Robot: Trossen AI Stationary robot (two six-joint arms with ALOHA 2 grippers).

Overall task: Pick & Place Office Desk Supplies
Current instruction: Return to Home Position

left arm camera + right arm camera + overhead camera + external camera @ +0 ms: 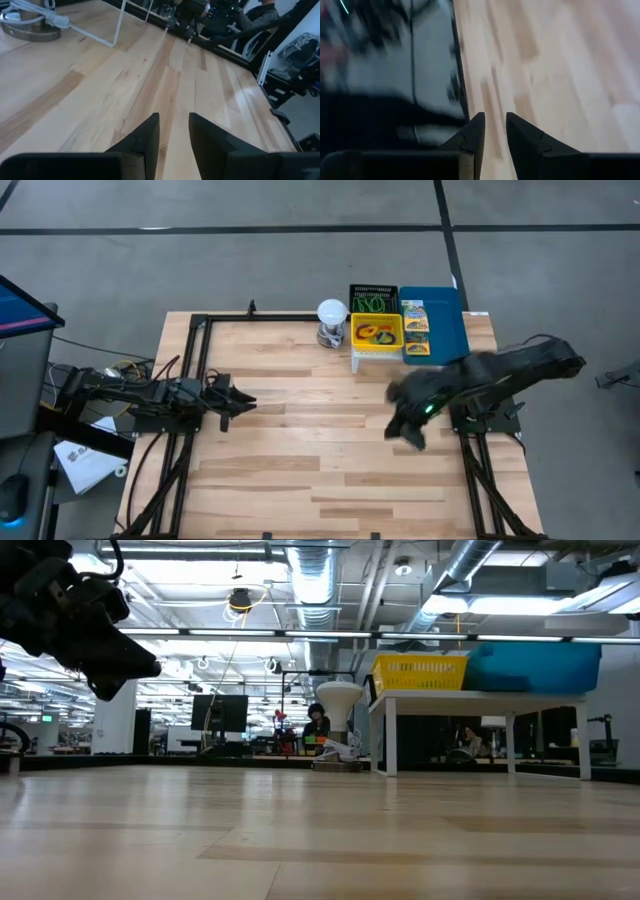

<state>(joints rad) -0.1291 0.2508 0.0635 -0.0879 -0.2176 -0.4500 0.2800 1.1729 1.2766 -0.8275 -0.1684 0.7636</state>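
Wooden table [300,460], bare foreground. Black basket behind yellow bin [377,335]: holds thin loops [378,334], judged light, floppy; pinch single strand. Blue tray [447,330] beside bin, packets [414,330] inside. Left gripper [240,404], right gripper [405,432]: narrowly parted, empty.

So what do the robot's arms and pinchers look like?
Both arms are dark, nearly black, and chunky. The right arm has a small green light glowing on it. Each gripper ends in two flat, dark, wedge-shaped fingers: the left gripper and the right gripper look alike. Thin cables trail near the left arm.
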